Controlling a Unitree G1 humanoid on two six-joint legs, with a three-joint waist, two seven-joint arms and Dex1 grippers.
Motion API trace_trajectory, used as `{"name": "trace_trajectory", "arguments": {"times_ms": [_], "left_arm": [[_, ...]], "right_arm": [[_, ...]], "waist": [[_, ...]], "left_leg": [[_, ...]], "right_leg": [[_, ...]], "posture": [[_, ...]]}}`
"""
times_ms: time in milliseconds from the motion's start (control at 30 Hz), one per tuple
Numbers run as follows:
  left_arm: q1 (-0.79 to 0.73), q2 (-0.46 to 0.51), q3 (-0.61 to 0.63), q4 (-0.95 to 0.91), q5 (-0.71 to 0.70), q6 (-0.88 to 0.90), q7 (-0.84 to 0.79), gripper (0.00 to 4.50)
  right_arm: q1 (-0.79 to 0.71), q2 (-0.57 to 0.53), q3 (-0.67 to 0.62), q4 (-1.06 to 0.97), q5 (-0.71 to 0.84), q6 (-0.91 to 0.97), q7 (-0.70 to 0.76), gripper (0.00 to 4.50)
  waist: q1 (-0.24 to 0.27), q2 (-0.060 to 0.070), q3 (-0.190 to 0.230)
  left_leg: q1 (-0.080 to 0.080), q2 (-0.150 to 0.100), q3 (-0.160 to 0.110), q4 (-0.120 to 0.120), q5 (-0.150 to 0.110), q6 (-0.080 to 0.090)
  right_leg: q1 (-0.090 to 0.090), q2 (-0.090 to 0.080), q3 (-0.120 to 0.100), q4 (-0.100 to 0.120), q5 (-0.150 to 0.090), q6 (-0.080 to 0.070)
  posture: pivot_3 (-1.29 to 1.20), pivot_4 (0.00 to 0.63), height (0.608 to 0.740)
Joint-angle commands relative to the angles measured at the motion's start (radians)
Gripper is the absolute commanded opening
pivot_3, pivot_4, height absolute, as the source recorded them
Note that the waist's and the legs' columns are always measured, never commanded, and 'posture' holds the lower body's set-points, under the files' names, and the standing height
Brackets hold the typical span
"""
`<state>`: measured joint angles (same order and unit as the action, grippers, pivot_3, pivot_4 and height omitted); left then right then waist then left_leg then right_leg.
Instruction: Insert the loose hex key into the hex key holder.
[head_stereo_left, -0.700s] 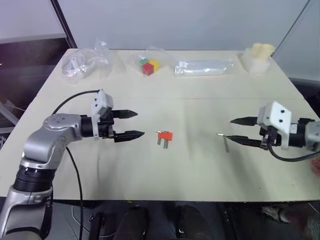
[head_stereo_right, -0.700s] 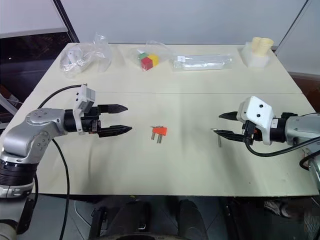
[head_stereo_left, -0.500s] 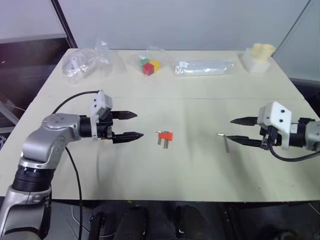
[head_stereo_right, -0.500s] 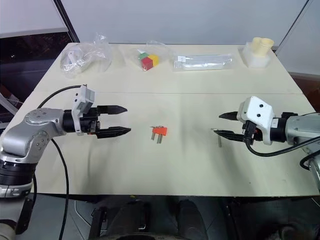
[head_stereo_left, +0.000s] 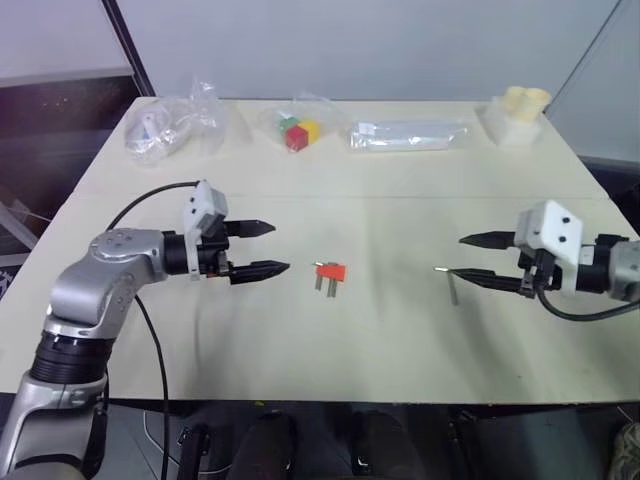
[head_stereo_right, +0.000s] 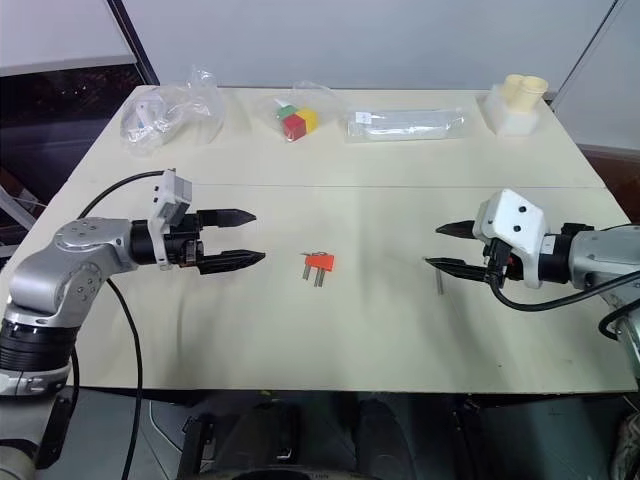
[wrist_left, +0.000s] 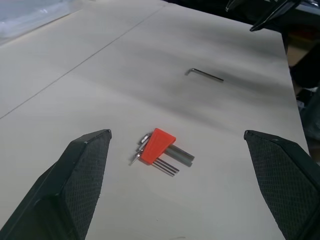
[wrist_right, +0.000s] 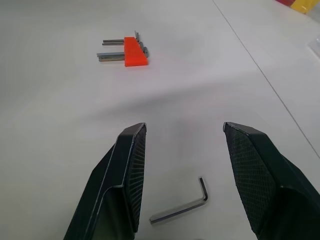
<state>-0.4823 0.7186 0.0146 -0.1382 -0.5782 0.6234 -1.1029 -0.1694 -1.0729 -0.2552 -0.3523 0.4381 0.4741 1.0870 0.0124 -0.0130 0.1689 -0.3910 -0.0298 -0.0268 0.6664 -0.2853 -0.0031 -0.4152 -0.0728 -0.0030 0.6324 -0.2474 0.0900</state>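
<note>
**Hex key lies loose between my right fingers**

At centre frame in the left eye view, the hex key holder (head_stereo_left: 330, 272) rests flat on the pale table (head_stereo_left: 400, 350), its short grey keys pointing toward the lower edge. To its right, well apart from it, the loose hex key (head_stereo_left: 451, 286) lies bare on the tabletop. My left gripper (head_stereo_left: 262, 248), at centre left, has its fingers spread wide, empty, tips toward the holder. My right gripper (head_stereo_left: 468, 257), at centre right, stands partly open and holds nothing; in the right wrist view the key (wrist_right: 182, 207) sits on the table between my two fingers (wrist_right: 125, 175), touching neither.
</note>
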Motion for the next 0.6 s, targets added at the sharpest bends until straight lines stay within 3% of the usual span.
{"name": "trace_trajectory", "arguments": {"times_ms": [33,300,467,600], "left_arm": [[-0.001,0.002,0.016,-0.023,-0.004,-0.009,0.007,4.46],[-0.012,-0.028,0.016,0.003,0.007,-0.024,0.046,4.46],[-0.014,-0.075,0.010,0.014,0.018,-0.030,0.090,4.46],[-0.024,-0.132,0.015,0.029,0.030,-0.042,0.149,4.46]], "right_arm": [[-0.018,0.003,-0.015,-0.027,0.016,-0.005,-0.004,2.54],[-0.097,0.055,0.089,0.010,0.002,-0.013,-0.009,2.54],[-0.223,0.173,0.242,0.086,-0.037,-0.032,-0.007,2.54],[-0.363,0.358,0.426,0.292,-0.153,-0.127,-0.011,2.54]], "waist": [[0.000,0.000,0.000],[-0.002,0.000,0.000],[-0.003,0.000,0.000],[-0.009,0.000,0.000]], "left_leg": [[0.000,0.000,0.000,0.000,0.000,0.000],[0.000,0.000,0.000,0.000,0.000,0.000],[0.000,0.000,0.000,0.000,0.000,0.000],[0.000,0.000,0.000,0.001,0.000,0.000]], "right_leg": [[0.000,0.000,0.000,0.000,0.000,0.000],[0.000,0.000,0.000,0.000,0.000,0.000],[0.000,0.001,0.000,0.000,0.000,0.000],[0.000,0.001,0.000,0.000,0.000,0.000]], "posture": [[0.00,0.150,0.740],[0.00,0.150,0.740],[0.00,0.150,0.740],[0.00,0.150,0.740]]}}
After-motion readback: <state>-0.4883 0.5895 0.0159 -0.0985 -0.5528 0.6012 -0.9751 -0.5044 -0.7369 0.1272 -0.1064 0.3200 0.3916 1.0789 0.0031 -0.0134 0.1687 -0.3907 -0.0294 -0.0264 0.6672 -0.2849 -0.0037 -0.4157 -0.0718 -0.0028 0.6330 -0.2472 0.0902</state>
